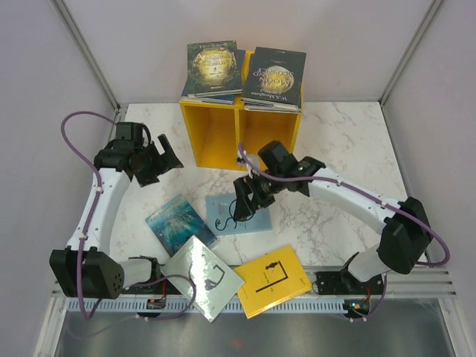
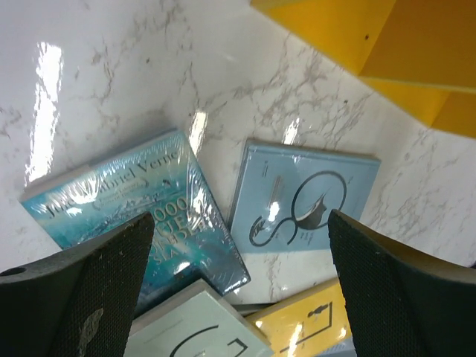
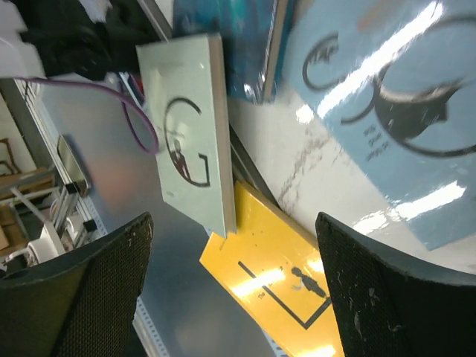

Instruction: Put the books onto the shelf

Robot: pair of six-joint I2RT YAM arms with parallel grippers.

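The yellow shelf [image 1: 223,134] stands at the back of the table, with a dark green-gold book [image 1: 214,67] and a black book with gold lettering [image 1: 274,76] lying on its top over other books. Flat on the table lie a teal book [image 1: 178,222], a light blue book [image 1: 239,216], a pale grey book [image 1: 202,277] and a yellow book [image 1: 274,280]. My left gripper [image 1: 160,160] hangs open left of the shelf, above the teal book [image 2: 141,216]. My right gripper [image 1: 249,197] is open over the light blue book [image 3: 387,111]. Neither holds anything.
The pale grey book [image 3: 190,126] and yellow book [image 3: 290,290] overhang the table's near edge onto the metal rail [image 1: 416,286]. Grey walls enclose the table on the left, back and right. Purple cables loop along both arms.
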